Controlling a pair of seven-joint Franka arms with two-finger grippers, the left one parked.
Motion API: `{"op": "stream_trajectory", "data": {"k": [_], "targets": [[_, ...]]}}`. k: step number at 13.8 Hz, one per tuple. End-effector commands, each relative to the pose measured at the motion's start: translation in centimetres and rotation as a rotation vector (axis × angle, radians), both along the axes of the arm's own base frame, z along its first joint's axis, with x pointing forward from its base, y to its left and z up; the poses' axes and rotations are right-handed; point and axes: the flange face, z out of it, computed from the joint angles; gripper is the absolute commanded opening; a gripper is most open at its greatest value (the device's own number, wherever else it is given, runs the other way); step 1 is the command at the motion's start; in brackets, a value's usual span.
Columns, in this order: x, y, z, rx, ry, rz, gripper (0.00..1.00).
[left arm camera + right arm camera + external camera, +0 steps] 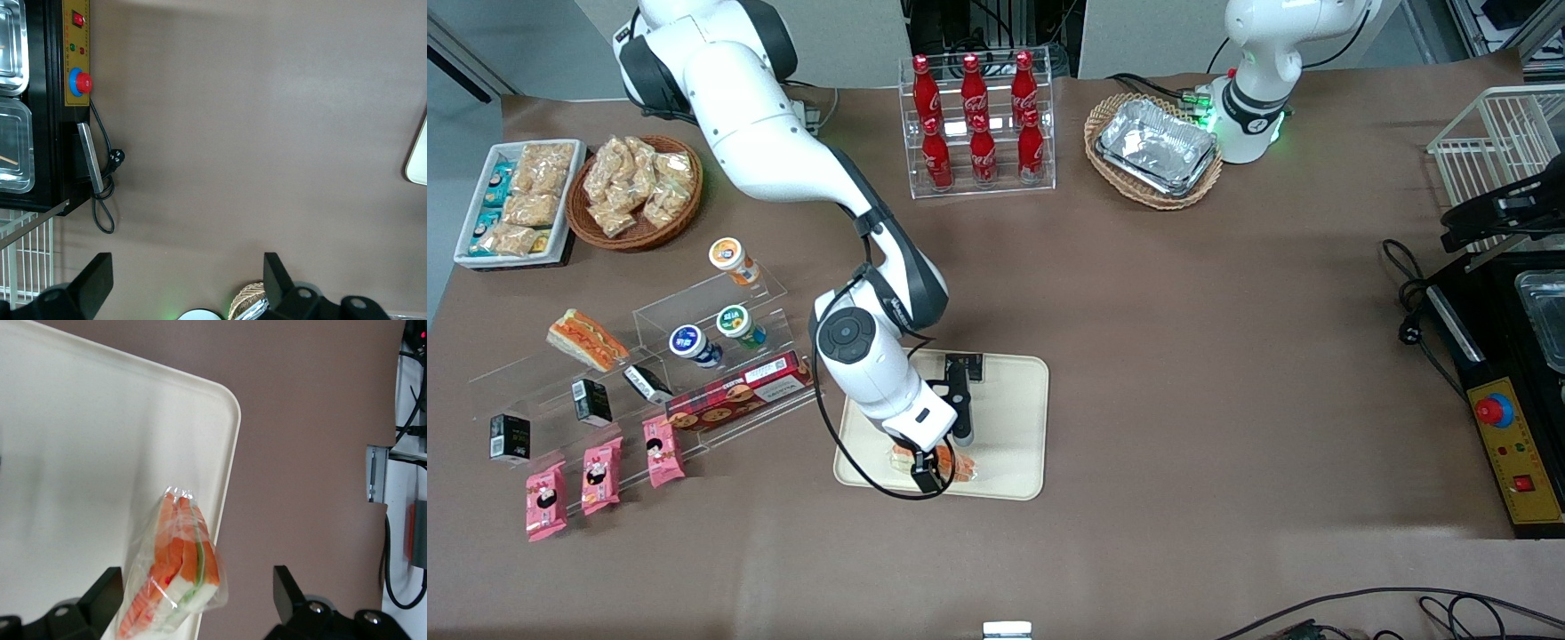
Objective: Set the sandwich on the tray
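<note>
The clear-wrapped sandwich (963, 468) with orange, white and green layers lies on the cream tray (1009, 404), at the tray's edge nearest the front camera. In the right wrist view the sandwich (180, 570) lies along the tray's rim (223, 473), and its wrapper reaches over the rim. My right gripper (930, 473) hangs just above it, mostly hiding it in the front view. The gripper (195, 590) is open, with the fingers (288, 590) wide apart on either side of the sandwich. A corner of the tray (419, 157) shows in the left wrist view.
An acrylic shelf beside the tray holds a wedge sandwich (587, 339), cups and a cookie box (738, 396). Pink snack packs (596, 476) lie in front of it. A cola rack (978, 124) and a basket of foil trays (1154, 147) stand farther back. A black machine (1512, 418) is at the parked arm's end.
</note>
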Motion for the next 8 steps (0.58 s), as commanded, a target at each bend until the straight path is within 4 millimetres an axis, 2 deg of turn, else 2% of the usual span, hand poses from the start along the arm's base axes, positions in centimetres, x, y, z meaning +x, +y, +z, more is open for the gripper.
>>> {"op": "stream_trajectory", "data": {"k": [1, 4, 8], "targets": [[0.1, -1.3, 3.1, 0.027, 0.051, -0.024, 1.00], [0.3, -2.8, 6.5, 0.054, 0.076, -0.050, 1.00], [0.9, -7.6, 12.8, 0.129, 0.138, -0.134, 1.00]]}}
